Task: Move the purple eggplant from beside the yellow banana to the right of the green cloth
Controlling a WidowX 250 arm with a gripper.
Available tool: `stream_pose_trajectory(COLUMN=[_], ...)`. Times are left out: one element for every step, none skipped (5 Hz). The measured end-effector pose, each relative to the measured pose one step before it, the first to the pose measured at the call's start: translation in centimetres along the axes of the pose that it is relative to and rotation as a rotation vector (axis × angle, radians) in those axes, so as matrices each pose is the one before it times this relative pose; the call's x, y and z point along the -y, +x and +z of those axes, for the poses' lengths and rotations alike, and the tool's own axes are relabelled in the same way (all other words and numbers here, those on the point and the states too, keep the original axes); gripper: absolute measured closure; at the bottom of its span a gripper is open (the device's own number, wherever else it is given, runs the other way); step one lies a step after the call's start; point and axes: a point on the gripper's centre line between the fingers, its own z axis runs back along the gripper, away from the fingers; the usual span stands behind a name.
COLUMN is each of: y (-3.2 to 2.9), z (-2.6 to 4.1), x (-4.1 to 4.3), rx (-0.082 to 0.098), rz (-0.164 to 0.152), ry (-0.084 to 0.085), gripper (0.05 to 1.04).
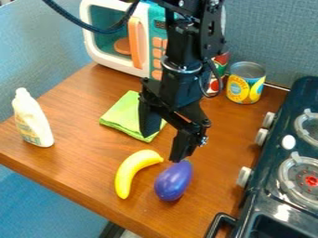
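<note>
Glossy black toy stove [273, 151]; smooth purple plastic eggplant [174, 181] left of it.
Black two-finger gripper [162, 148], fingers spread, one tip by eggplant's end; lowering off-centre could roll it stoveward.

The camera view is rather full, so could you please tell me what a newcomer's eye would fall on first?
Probably the glossy purple oval toy, low in the middle, and the curved yellow banana just left of it in the view. The black two-finger robot hand hangs down beside them, spread open, one fingertip at the purple toy's upper end.
</note>
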Motion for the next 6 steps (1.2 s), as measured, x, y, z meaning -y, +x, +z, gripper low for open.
stream_pose_trajectory(y=[-0.181,-0.517,-0.165,0.177,0.186,0.375], z=[-0.752,-1.574,-0.735,-0.001,-0.129,-0.690], x=[0.091,-0.098,-0.413,0.087,0.228,0.291], rx=[-0.0215,0.0122,0.0210,0.0219,0.0164,-0.0295], rz=[-0.0051,0.0015,0.0521,0.0191,0.0203,0.0061], ry=[-0.0052,-0.0746,-0.0386,-0.0050,-0.0147,-0.0196], gripper=[0.083,0.083,0.083,0.083,0.083,0.083])
